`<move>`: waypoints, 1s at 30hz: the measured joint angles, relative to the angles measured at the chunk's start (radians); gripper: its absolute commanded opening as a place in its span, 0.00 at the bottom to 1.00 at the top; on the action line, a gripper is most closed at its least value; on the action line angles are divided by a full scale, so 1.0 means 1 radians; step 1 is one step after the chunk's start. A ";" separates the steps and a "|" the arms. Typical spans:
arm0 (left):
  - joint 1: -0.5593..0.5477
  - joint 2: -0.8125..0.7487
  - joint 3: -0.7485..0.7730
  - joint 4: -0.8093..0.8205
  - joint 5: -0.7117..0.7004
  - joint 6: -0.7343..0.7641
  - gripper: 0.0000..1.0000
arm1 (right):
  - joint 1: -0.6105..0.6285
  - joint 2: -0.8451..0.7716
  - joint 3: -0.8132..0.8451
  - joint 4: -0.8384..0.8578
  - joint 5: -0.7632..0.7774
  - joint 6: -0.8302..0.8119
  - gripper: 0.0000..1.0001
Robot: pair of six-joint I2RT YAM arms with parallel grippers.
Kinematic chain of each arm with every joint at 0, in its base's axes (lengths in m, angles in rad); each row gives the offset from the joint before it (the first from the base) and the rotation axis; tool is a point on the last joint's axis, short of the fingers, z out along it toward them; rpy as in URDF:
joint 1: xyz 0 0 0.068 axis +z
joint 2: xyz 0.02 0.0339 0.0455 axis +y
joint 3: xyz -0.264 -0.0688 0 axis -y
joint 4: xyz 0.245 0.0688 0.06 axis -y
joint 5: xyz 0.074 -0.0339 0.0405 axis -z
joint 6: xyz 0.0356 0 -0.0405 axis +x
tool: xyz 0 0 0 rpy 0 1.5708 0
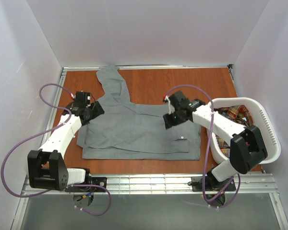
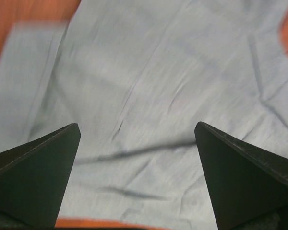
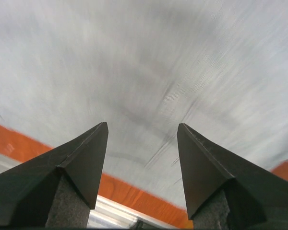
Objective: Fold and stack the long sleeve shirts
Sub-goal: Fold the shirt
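Seeing grey shirt (image 1: 139,129) lying spread out on brown surface (image 1: 149,79), body mostly flat with light wrinkles, one sleeve (image 1: 110,79) stretching up toward the far edge. Seeing plaid shirt (image 1: 233,115) sitting bunched inside white basket (image 1: 271,134) at the right side of the surface, apart from the grey shirt.

Finding left claw (image 1: 97,110) hanging at the left edge of the grey shirt, near the base of that sleeve, pointing in toward the cloth. Checking left wrist view: left claw (image 2: 137,124) standing wide, fingers (image 2: 38,177) far apart, gripping nothing, only creased grey cloth lying beyond the tips and slivers of brown surface showing at the corners.

Finding right claw (image 1: 169,120) sitting over the right half of the grey shirt, between the shirt's middle and the basket. Checking right wrist view: right claw (image 3: 142,124) standing partly spread, a medium gap, pinching nothing, blurred grey cloth filling the view, with a strip of orange-brown surface and a metal rail (image 3: 115,211) running along the bottom.

Seeing neither claw's tips touching the cloth.
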 measured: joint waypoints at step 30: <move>0.103 0.718 0.404 0.394 0.112 0.354 0.93 | -0.367 0.506 0.414 0.123 0.206 0.131 0.61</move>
